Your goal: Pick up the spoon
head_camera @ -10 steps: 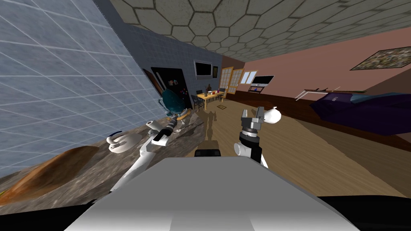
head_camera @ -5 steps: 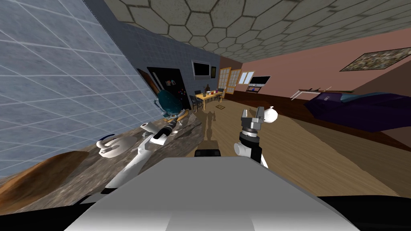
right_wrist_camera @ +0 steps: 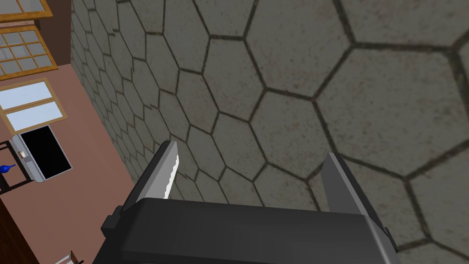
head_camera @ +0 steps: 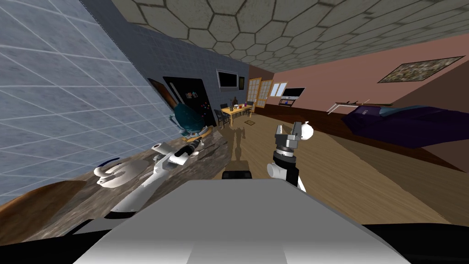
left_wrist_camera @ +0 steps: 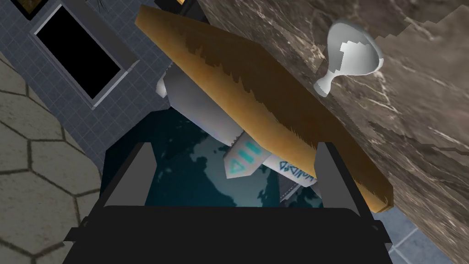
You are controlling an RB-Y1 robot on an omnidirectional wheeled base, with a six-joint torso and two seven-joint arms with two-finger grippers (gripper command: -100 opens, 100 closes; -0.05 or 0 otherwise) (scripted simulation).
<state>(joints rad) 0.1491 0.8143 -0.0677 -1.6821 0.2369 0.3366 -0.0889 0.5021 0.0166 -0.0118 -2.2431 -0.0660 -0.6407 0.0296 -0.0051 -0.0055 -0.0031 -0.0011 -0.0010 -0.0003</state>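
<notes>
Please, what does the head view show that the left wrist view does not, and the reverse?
The head view gives the right gripper, raised above the wooden floor, a purple sofa, a yellow table far off and a white curved thing on the counter. The left wrist view gives a white goblet-shaped thing, perhaps the spoon, on the counter, and a white-grey object with teal marks partly behind the board. Both give the left gripper, open, the marbled counter, the tan board and the teal globe-like thing.
</notes>
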